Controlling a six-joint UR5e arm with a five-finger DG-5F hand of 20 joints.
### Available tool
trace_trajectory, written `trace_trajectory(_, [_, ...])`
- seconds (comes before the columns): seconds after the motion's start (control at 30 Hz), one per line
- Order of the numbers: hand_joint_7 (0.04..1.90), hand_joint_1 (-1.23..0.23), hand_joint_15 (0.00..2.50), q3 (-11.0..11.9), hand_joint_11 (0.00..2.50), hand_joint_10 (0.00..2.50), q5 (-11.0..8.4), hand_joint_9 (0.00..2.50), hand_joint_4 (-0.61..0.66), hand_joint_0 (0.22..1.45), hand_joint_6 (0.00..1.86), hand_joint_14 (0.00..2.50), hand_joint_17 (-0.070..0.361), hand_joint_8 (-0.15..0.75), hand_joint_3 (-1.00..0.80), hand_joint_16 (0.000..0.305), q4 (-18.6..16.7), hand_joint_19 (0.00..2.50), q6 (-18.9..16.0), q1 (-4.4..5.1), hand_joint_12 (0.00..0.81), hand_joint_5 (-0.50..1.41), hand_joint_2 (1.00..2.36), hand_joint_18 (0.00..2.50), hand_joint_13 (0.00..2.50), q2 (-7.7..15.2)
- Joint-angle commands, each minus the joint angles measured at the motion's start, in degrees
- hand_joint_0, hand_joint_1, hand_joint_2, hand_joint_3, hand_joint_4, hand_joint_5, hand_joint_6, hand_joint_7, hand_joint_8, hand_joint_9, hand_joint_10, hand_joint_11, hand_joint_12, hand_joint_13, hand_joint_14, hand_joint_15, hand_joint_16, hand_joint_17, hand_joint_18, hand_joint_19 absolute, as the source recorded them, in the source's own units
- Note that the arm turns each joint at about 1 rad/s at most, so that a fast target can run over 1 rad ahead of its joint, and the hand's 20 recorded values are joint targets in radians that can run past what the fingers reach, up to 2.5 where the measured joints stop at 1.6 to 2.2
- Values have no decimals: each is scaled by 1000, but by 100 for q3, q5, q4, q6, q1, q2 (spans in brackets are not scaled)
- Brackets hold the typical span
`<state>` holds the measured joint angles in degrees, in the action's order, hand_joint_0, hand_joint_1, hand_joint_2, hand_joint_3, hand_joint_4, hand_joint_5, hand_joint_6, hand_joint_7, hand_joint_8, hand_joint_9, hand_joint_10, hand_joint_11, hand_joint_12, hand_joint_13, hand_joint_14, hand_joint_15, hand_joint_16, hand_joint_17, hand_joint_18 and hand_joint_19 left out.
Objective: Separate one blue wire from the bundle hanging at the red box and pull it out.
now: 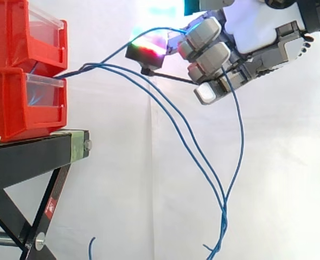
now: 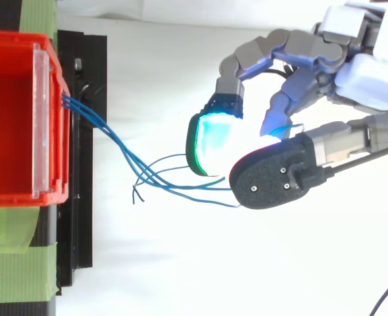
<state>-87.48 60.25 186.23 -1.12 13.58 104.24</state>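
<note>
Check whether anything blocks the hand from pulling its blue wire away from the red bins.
Nothing visible does. The hand holds one blue wire in curled fingers, raised above the other two wires; beyond it is only white curtain. Its loose end hangs down to meet the others, so it might snag.

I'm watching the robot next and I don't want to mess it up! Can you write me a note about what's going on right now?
The hand is shut on one blue wire, up high and to the right of the bins.
Things: that wire runs from the lower red bin up into the fingers, and its loose end hangs down below the hand. The other wires sag lower from the same bin, apart from the hand.
Done: one wire is picked out and held above the rest.
Left: pull it away until it comes out of the bin, where it is not yet free.
</note>
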Motion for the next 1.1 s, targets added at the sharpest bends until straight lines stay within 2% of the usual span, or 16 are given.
trace_trajectory(0.0, [1106, -460, 1448, 3, 1536, 514, 40, 1111, 105, 587, 881, 834, 99, 253, -405, 44, 63, 810, 33, 4, 356, -88, 1009, 839, 834, 0])
trace_trajectory(0.23, [1113, -464, 1447, -6, 1520, 526, 356, 1111, 105, 590, 881, 832, 98, 255, -411, 44, 204, 812, -152, 13, 353, -87, 1009, 844, 836, 0])
trace_trajectory(0.3, [1104, -460, 1449, 3, 1514, 533, 515, 1110, 103, 584, 881, 833, 98, 250, -414, 44, 221, 810, -477, 13, 353, -86, 1007, 845, 837, 0])
trace_trajectory(0.4, [1104, -457, 1448, -6, 1516, 536, 638, 1110, 103, 580, 881, 837, 99, 251, -420, 44, 248, 810, -960, 22, 354, -86, 1008, 846, 840, 0])
trace_trajectory(0.6, [1107, -460, 1440, -6, 1505, 535, 848, 1112, 103, 582, 881, 836, 98, 252, -416, 43, 371, 809, -1523, 39, 355, -86, 1009, 846, 843, 8])
trace_trajectory(0.93, [1106, -448, 1425, -6, 1490, 562, 1033, 1107, 108, 555, 880, 860, 100, 263, -458, 45, 476, 812, -2015, 48, 362, -87, 1004, 855, 837, 0])
trace_trajectory(1.07, [1094, -407, 1379, -14, 1468, 619, 1077, 1096, 118, 517, 879, 932, 106, 288, -500, 47, 476, 808, -2472, 39, 375, -87, 1000, 871, 827, 8])
